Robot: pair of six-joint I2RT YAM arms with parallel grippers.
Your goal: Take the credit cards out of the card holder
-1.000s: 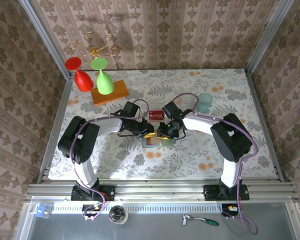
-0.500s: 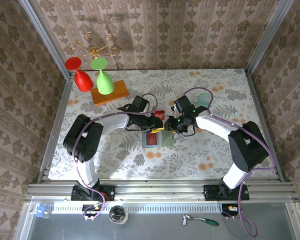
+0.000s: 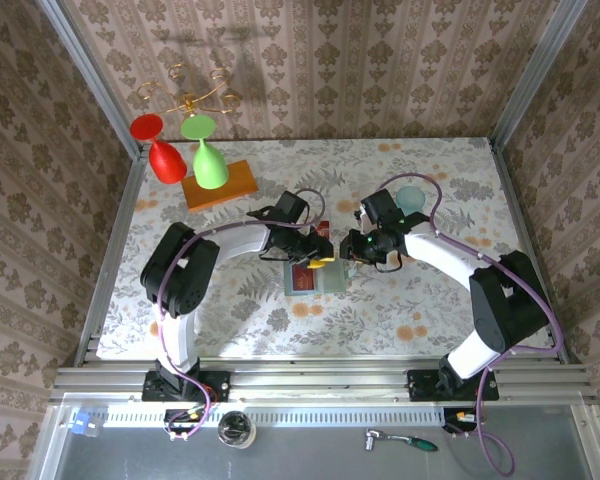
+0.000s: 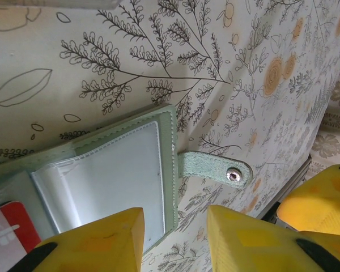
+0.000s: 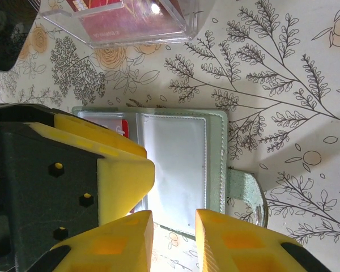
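Sage-green card holder (image 3: 332,282) lies open and flat mid-desk (image 3: 230,320), where the two arms meet. Clear sleeves face up. Red card (image 3: 302,279) sits in the left half, not out yet. Left wrist view: its corner (image 4: 5,232) is tucked under a sleeve at the frame's lower left, and the next sleeve (image 4: 124,170) is pale and glossy. Snap tab (image 4: 215,169) sticks out from the holder's edge, flat on the desk, stud up.

Left fingers (image 4: 102,238): moderately apart, nothing clamped. One is over the clear sleeve, the other over bare desk beside the tab, and the holder's edge runs under the gap. From above they (image 3: 320,262) are over the holder's far edge.

Right fingers (image 5: 238,243): narrow gap, lined up with the holder's (image 5: 175,164) sleeve edge, tab (image 5: 243,192) just beside one finger. Can't tell whether they pinch that edge or hover. From above they (image 3: 346,256) are just beside the left set.

Right wrist view: a sliver of red card (image 5: 121,127) shows beside the left arm's yellow finger (image 5: 122,181).

Clear plastic case (image 5: 124,22) with red contents is just beyond the holder. Teal cup (image 3: 410,203) is further back right. Orange block (image 3: 220,186) is back left, with red (image 3: 166,160) and green (image 3: 208,165) goblets upside down at it.
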